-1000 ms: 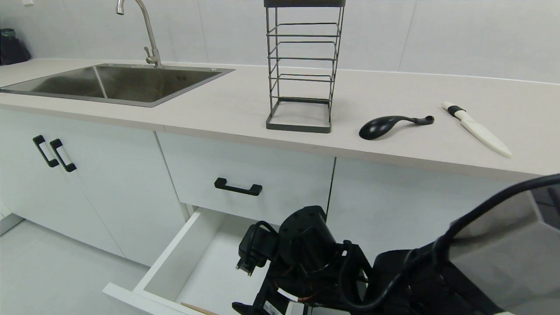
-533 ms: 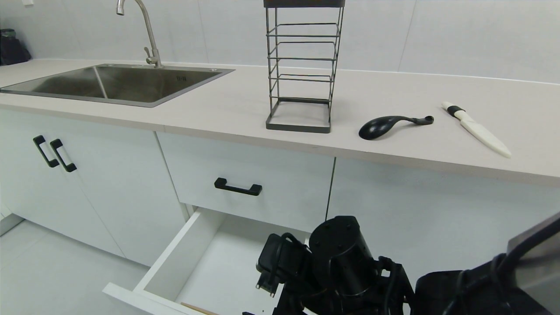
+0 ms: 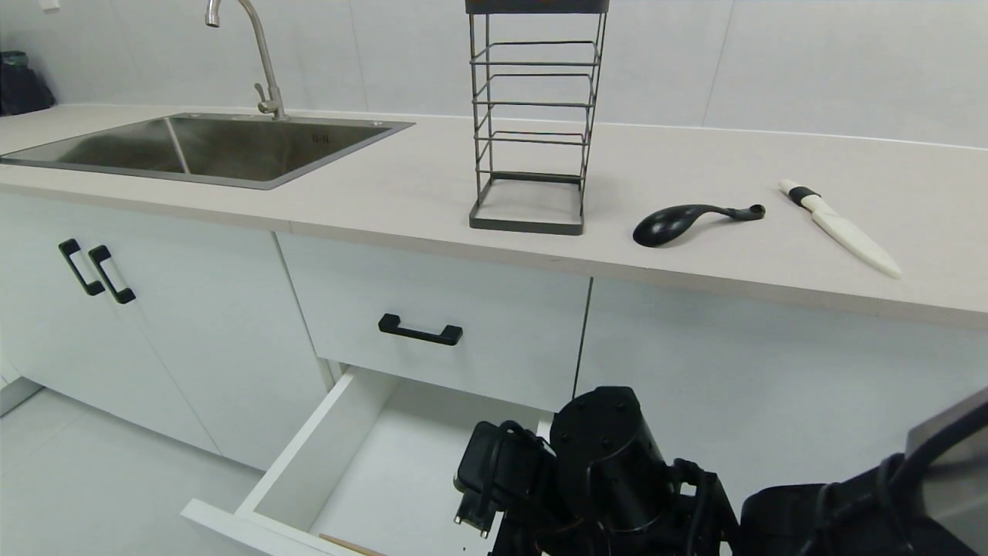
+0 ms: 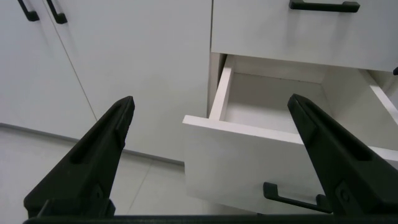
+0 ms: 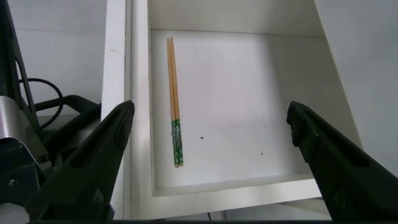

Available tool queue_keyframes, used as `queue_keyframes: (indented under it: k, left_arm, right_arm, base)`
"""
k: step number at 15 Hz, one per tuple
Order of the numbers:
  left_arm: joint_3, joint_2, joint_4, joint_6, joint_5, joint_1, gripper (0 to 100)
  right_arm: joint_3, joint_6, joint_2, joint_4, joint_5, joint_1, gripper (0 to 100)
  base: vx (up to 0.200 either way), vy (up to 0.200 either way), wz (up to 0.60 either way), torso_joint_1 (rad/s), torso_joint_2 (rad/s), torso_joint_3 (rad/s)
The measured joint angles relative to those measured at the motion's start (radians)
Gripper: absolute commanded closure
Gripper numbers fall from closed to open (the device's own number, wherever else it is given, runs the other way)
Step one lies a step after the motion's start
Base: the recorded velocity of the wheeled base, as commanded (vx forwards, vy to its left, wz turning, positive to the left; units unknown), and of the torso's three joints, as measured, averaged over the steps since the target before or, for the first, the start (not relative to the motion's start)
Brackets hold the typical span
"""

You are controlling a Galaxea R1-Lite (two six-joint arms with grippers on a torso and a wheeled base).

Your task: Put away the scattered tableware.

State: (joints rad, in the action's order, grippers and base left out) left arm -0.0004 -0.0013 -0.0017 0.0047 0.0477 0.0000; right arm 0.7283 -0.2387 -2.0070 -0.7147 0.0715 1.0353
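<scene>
While an arm (image 3: 602,463) hides part of the drawer (image 3: 309,463), chopsticks (image 5: 175,99) inside, left gripper (image 4: 211,158) and right gripper (image 5: 208,158) gaping, empty.

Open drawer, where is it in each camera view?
Head view: open drawer low centre, under the closed drawer.
Left wrist view: its white front, mid-picture.
Right wrist view: seen from above, chopsticks inside.
Shared landmark: the closed drawer's black handle, head and left wrist views.

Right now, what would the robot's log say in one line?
drawer: open, chopsticks inside | spoon, knife: on counter | left gripper: open, empty | right gripper: open, above drawer
</scene>
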Motion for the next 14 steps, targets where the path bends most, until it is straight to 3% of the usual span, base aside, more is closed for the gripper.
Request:
queue_keyframes:
  k: [5,14]
  left_arm:
    - [0.000,0.000,0.001,0.000,0.000,0.000,0]
    - [0.000,0.000,0.001,0.000,0.000,0.000,0]
  right_arm:
    - [0.001,0.000,0.001,0.004,-0.002,0.006,0]
    - [-0.004,0.003,0.004,0.005,-0.002,0.012,0]
  base:
    - [0.000,0.000,0.00,0.200,-0.12,-0.094]
    - [0.000,0.000,0.00,0.191,-0.53,-0.211]
